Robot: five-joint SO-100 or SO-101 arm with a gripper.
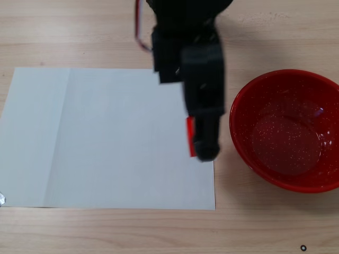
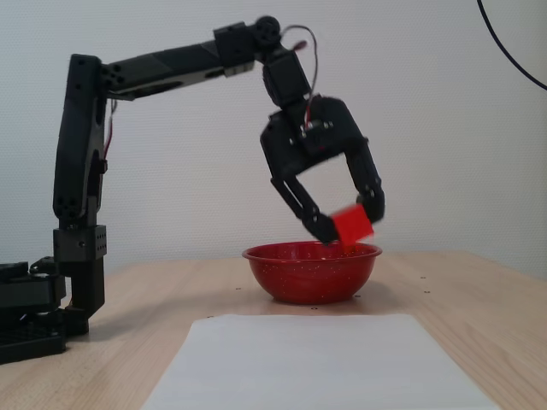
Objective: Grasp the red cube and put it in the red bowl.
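Claw (image 2: 350, 229) clamped on the red cube (image 2: 353, 224), held aloft and tilted, seen from the side level with or just above the rim of the red bowl (image 2: 312, 272). From above, only a red sliver of cube (image 1: 190, 136) visible beside the blurred black fingers, over the right edge of the white paper sheet (image 1: 100, 137), bowl (image 1: 249, 159) just to the right. Wooden table (image 1: 63, 32) beneath.

Seen from above, the blurred end effector (image 1: 204, 151) is gripping the red cube (image 1: 190, 136) just beside the red bowl (image 1: 249, 159), over white paper (image 1: 95, 137).
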